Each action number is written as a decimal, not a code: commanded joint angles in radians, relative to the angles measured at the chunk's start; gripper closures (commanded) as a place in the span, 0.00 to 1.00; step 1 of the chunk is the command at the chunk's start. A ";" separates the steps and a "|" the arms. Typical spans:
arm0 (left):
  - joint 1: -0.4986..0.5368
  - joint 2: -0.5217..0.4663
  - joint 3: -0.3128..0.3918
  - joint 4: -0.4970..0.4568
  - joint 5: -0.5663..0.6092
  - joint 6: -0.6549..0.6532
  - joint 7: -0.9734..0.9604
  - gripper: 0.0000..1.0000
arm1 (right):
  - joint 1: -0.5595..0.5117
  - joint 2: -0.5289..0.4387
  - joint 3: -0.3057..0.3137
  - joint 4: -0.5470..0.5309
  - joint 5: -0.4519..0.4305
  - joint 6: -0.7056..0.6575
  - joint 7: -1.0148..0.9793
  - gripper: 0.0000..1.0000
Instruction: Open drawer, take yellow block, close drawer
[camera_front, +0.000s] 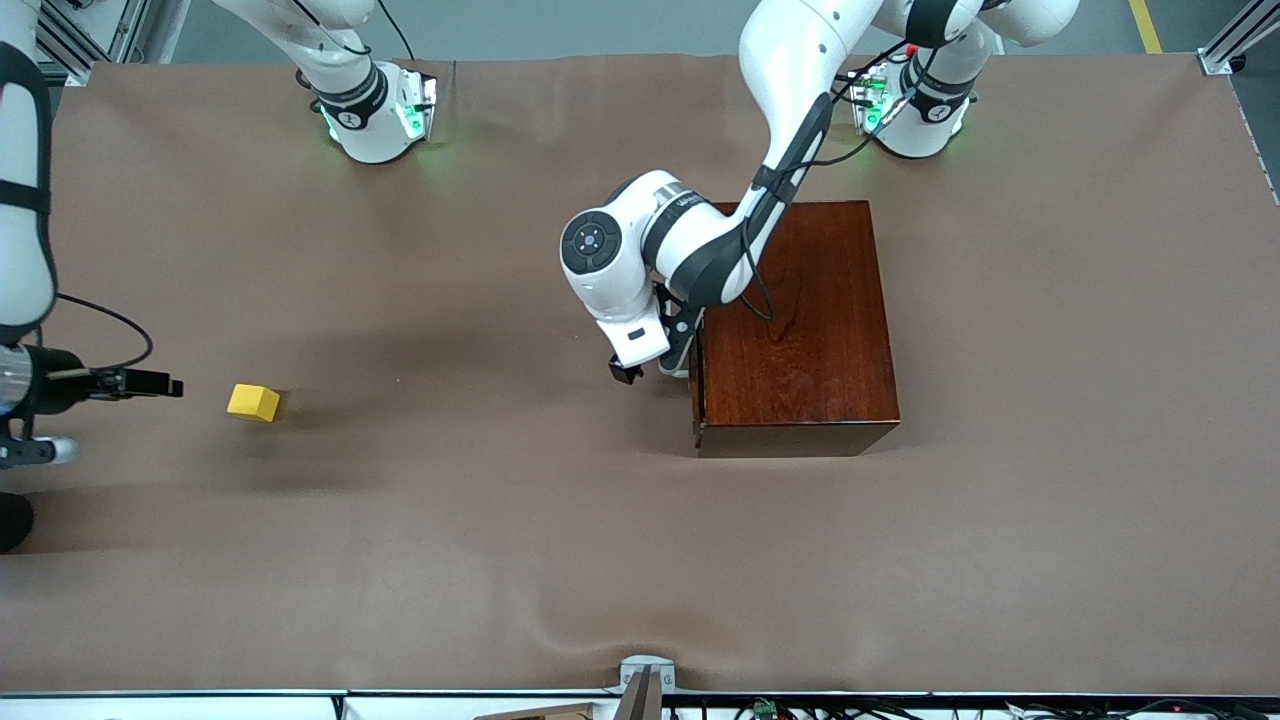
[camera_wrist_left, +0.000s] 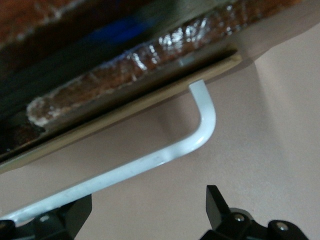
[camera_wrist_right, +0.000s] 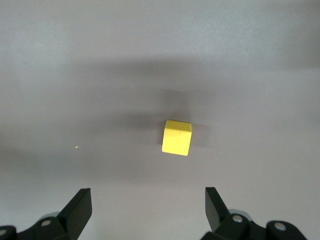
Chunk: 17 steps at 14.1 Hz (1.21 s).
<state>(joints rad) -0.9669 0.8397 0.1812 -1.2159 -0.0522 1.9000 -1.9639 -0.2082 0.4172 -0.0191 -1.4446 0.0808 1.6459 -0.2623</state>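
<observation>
The dark reddish-brown wooden box (camera_front: 800, 320) stands mid-table. Its drawer (camera_wrist_left: 150, 55) is slightly open, front facing the right arm's end of the table. The white bar handle (camera_wrist_left: 150, 162) stands out from it. My left gripper (camera_front: 650, 370) is open at the drawer front. In the left wrist view (camera_wrist_left: 148, 192) the handle runs just past one fingertip (camera_wrist_left: 75, 212), and nothing is gripped. The yellow block (camera_front: 253, 402) lies on the table toward the right arm's end. My right gripper (camera_front: 170, 385) is open and empty, a short way from the block (camera_wrist_right: 177, 138).
The brown table cover (camera_front: 500, 520) is slightly wrinkled near the front edge. A metal bracket (camera_front: 645, 680) sits at the middle of that edge. The arm bases (camera_front: 375, 120) stand farthest from the camera.
</observation>
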 joint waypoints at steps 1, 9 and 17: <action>0.000 -0.016 0.020 -0.039 0.031 -0.018 0.020 0.00 | 0.027 -0.079 0.004 0.001 -0.003 -0.050 0.002 0.00; -0.003 -0.060 0.024 -0.031 0.025 -0.027 0.031 0.00 | 0.124 -0.282 0.004 -0.003 -0.016 -0.213 0.242 0.00; 0.074 -0.244 0.023 -0.033 0.023 -0.027 0.166 0.00 | 0.182 -0.486 0.001 -0.150 -0.092 -0.220 0.287 0.00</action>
<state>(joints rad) -0.9377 0.6620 0.2124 -1.2197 -0.0455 1.8829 -1.8470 -0.0313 0.0356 -0.0135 -1.4570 0.0125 1.3626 0.0077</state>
